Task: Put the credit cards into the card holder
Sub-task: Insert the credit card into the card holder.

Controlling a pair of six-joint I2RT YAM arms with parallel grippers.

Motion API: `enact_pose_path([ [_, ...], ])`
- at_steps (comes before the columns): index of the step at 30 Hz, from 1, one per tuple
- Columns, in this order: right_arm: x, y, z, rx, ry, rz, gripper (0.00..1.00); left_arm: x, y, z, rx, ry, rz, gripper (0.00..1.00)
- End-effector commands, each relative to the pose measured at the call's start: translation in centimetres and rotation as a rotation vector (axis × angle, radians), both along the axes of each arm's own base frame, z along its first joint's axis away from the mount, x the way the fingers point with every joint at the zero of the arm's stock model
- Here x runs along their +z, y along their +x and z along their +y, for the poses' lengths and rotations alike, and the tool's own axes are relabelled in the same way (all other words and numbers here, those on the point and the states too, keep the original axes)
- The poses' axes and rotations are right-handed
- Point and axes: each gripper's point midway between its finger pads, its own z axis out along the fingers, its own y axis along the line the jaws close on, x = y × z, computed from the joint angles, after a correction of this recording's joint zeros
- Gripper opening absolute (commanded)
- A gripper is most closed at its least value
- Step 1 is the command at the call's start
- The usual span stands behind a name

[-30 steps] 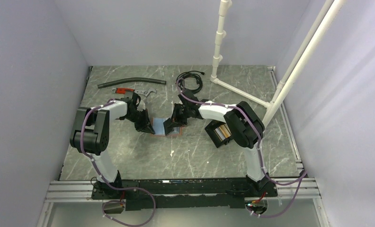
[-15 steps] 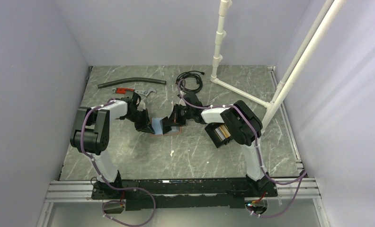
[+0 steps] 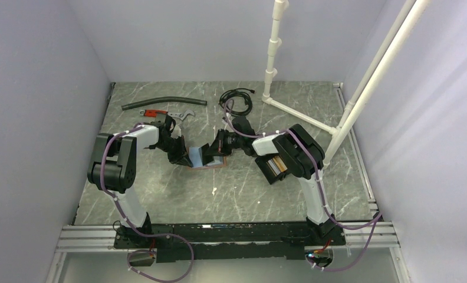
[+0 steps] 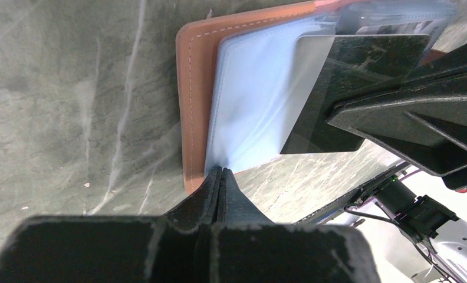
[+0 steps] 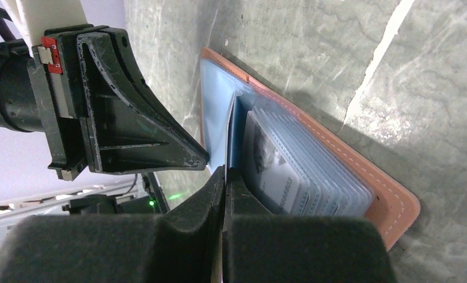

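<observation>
A tan leather wallet [image 3: 217, 165] [image 4: 193, 106] lies open mid-table, showing clear bluish sleeves [image 4: 255, 100]. My left gripper [image 3: 185, 158] [image 4: 219, 172] is shut on the corner of one sleeve. My right gripper [image 3: 210, 154] [image 5: 225, 172] is shut on a thin dark credit card [image 4: 337, 88] that stands on edge against that sleeve. Several more sleeves [image 5: 313, 177] on the wallet's other half show a printed card [image 5: 275, 174]. The black card holder [image 3: 265, 171] sits right of the wallet, beside my right arm's elbow, with gold and brown cards [image 3: 277, 165] inside. The two grippers' tips nearly meet.
Along the back lie a black hose [image 3: 163, 104], a red-handled wrench [image 3: 166, 112] and a coiled black cable [image 3: 237, 101]. A white pipe frame [image 3: 302, 115] rises at the back right. Grey walls close both sides.
My right gripper has turned with the card, and the wallet has stayed in place. The left arm has barely moved.
</observation>
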Motion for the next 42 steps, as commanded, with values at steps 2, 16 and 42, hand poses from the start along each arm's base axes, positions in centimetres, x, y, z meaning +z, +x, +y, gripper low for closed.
enact_pose_path([
  [2, -2.6, 0.2, -0.5, -0.12, 0.011, 0.021, 0.0, -1.0, 0.2, 0.8, -0.005, 0.064, -0.01, 0.0],
  [16, -4.6, -0.8, -2.6, -0.138, -0.326, -0.025, 0.36, 2.0, 1.2, 0.4, -0.016, 0.006, -0.089, 0.0],
  [42, -2.4, -2.5, -4.0, -0.007, -0.587, -0.143, 0.62, 0.5, 2.5, 0.6, -0.032, 0.008, -0.069, 0.04],
])
